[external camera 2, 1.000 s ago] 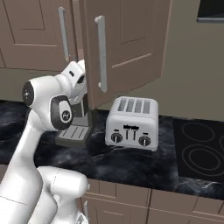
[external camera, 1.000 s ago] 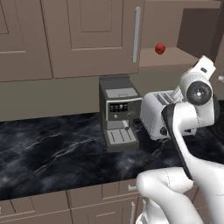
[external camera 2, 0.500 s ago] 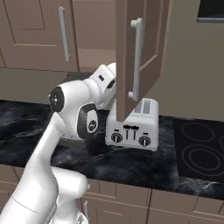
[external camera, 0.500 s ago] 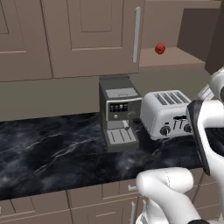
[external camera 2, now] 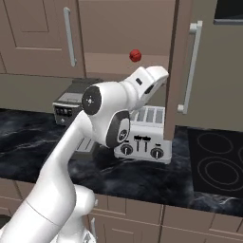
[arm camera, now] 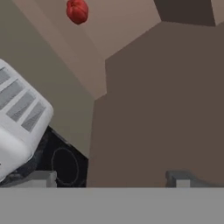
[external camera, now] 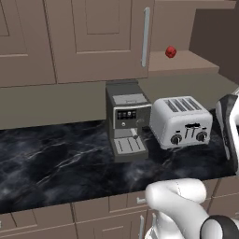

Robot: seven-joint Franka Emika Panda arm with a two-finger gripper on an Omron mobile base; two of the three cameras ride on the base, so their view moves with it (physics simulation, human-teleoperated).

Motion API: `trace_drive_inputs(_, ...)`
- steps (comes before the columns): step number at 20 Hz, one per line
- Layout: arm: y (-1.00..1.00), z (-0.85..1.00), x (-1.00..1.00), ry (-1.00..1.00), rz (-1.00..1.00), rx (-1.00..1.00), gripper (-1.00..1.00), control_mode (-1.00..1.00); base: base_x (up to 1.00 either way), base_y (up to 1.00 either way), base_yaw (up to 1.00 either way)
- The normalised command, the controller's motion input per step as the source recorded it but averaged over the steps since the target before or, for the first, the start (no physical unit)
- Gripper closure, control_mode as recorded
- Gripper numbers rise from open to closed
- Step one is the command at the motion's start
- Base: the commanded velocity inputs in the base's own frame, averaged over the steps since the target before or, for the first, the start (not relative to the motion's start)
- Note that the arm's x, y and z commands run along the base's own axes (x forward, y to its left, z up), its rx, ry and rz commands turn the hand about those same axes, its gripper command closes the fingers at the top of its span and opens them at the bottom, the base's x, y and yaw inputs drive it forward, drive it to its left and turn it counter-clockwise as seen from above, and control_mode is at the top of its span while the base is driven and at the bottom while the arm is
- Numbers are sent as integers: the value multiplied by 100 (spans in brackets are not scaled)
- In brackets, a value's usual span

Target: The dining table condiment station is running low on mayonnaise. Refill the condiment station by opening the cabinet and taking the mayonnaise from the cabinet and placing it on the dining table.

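In the left base view, the cabinet (external camera: 98, 39) is seen above a black marble bench (external camera: 56, 163). One door with a silver handle (external camera: 145, 37) is shut; to its right the cabinet is open, and a small red object (external camera: 171, 52) sits on the bare shelf (external camera: 186, 63). On the bench, a coffee machine (external camera: 126, 121) stands just beside a silver toaster (external camera: 182, 122). Part of the white arm (external camera: 229, 130) is seen at the right edge.

In the right base view, the cabinet door (external camera 2: 182, 66) is swung out toward the camera, edge-on, with its handle (external camera 2: 190, 66) facing right. The arm (external camera 2: 109, 114) reaches up in front of the toaster (external camera 2: 142, 137), its hand close beside the door's inner face. The red object (external camera 2: 135, 55) rests on the shelf (external camera 2: 109, 64) behind. A dark cooktop (external camera 2: 218, 166) is set into the bench at right.

In the hand view, the frame is rolled. The brown door (arm camera: 162, 109) lies directly ahead of the claw (arm camera: 113, 178), whose fingertips (arm camera: 177, 178) are spread wide with nothing between them. The red object (arm camera: 77, 10) is seen at top, the toaster (arm camera: 19, 118) at left.

The mayonnaise cannot be made out on the visible shelf.
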Motion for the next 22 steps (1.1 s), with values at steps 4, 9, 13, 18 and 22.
trace_drive_inputs(4,7,0,0,-4,0,0,-100,-100,0,0,0)
trace_drive_inputs(9,73,0,0,0,0,4,-100,-100,0,0,0)
trace_drive_inputs(13,100,0,0,-3,0,10,-100,-100,0,0,0)
trace_drive_inputs(18,100,0,0,-11,0,18,-100,-100,0,0,0)
trace_drive_inputs(22,99,0,-2,-18,0,28,-100,-100,0,0,0)
